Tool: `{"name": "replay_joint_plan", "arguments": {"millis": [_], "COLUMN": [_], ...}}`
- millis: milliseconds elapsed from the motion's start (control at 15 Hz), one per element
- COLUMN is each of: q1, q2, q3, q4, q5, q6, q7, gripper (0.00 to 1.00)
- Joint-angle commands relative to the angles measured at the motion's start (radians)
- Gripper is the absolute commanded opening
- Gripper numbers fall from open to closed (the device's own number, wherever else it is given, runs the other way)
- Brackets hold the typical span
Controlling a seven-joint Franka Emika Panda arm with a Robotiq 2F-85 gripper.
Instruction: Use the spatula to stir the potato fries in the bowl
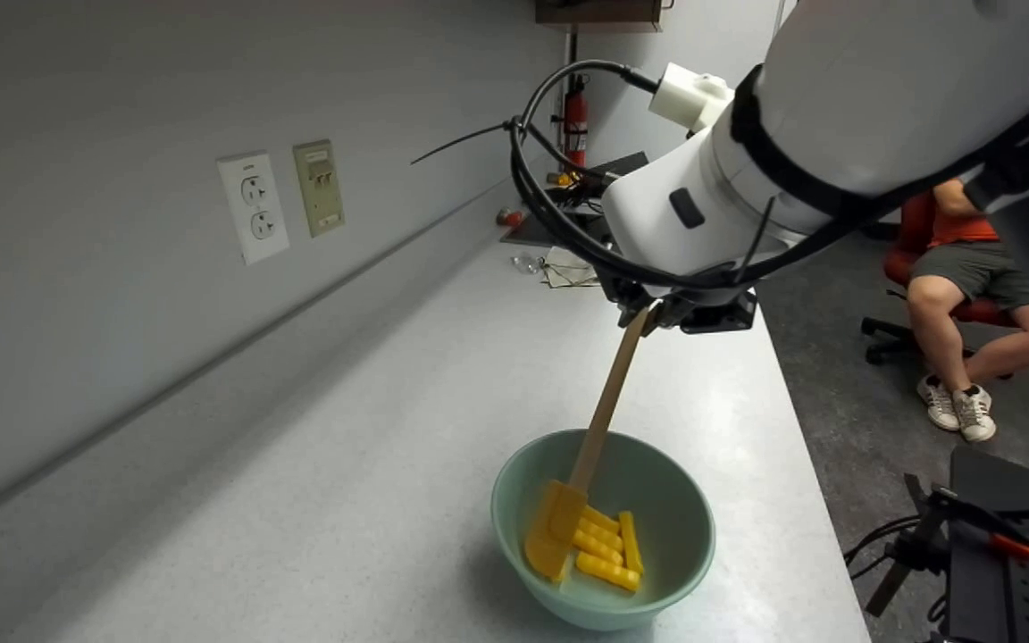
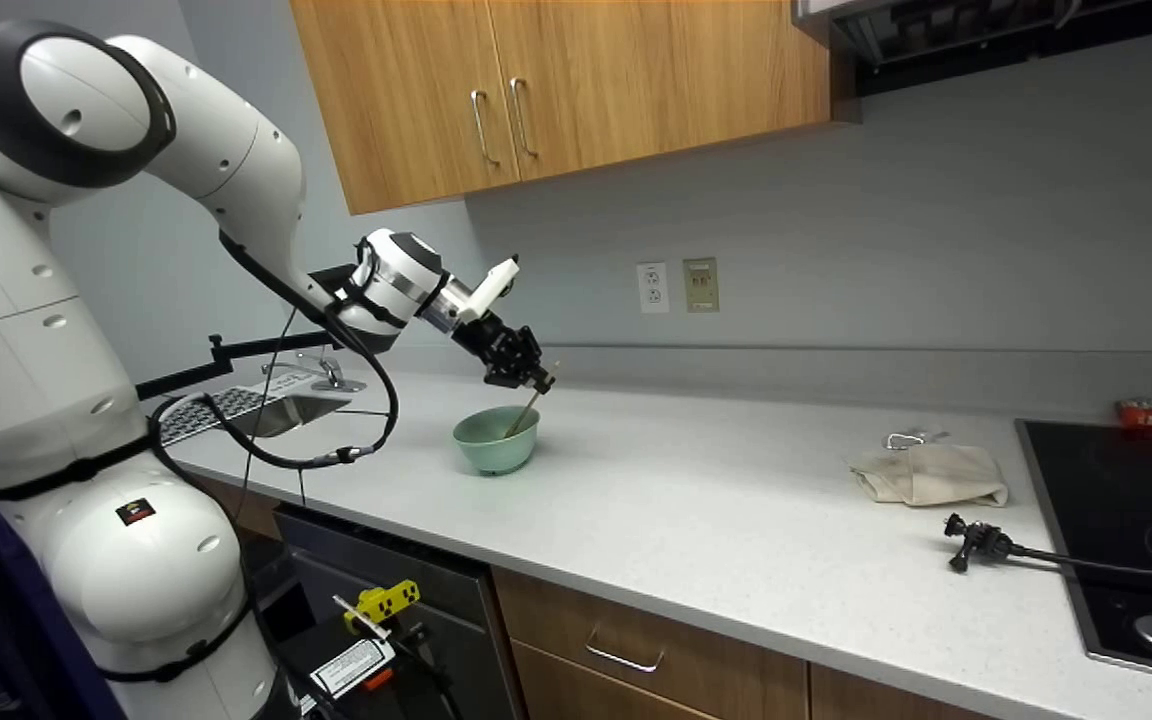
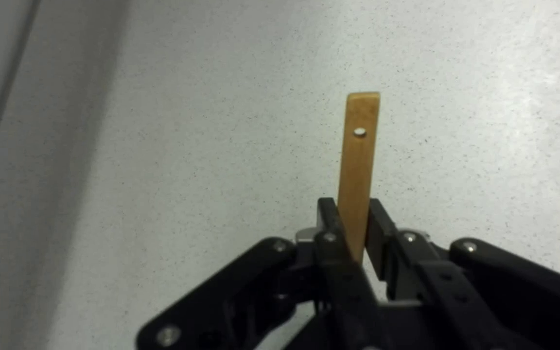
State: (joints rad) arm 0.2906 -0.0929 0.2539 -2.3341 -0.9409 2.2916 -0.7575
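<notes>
Several potato fries [image 1: 604, 549] show — only in an exterior view.

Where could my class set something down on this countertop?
Bare countertop lies between the mint-green bowl and the folded cloth, and between the bowl and the backsplash. Crowded: at the bowl, with potato fries and the spatula held by the gripper; by the cooktop, with cloth and gooseneck mount.

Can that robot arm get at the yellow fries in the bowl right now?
Probably yes, with the spatula: the gripper holds its handle, the blade sits inside the open bowl by the potato fries, and nothing visible bars the way.
</notes>
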Motion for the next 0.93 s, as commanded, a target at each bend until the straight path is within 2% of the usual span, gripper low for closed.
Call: {"name": "replay_joint_plan", "arguments": {"millis": [0, 333, 400, 467, 533, 867], "q1": [-0.004, -0.008, -0.009, -0.009, -0.010, -0.017], "q2": [0.021, 0.044, 0.043, 0.043, 0.042, 0.029], "q3": [0.000, -0.003, -0.004, -0.004, -0.006, -0.014], "q4": [0.001, 0.008, 0.010, 0.012, 0.013, 0.023], "q5": [0.033, 0.079, 0.101, 0.119, 0.141, 0.239], "q6": [0.002, 0.002, -0.003, -0.004, -0.004, -0.009], "q7": [-0.004, -0.006, -0.009, -0.011, -0.014, -0.033], "gripper": [0.04, 0.04, 0.43, 0.44, 0.49, 0.87]}}
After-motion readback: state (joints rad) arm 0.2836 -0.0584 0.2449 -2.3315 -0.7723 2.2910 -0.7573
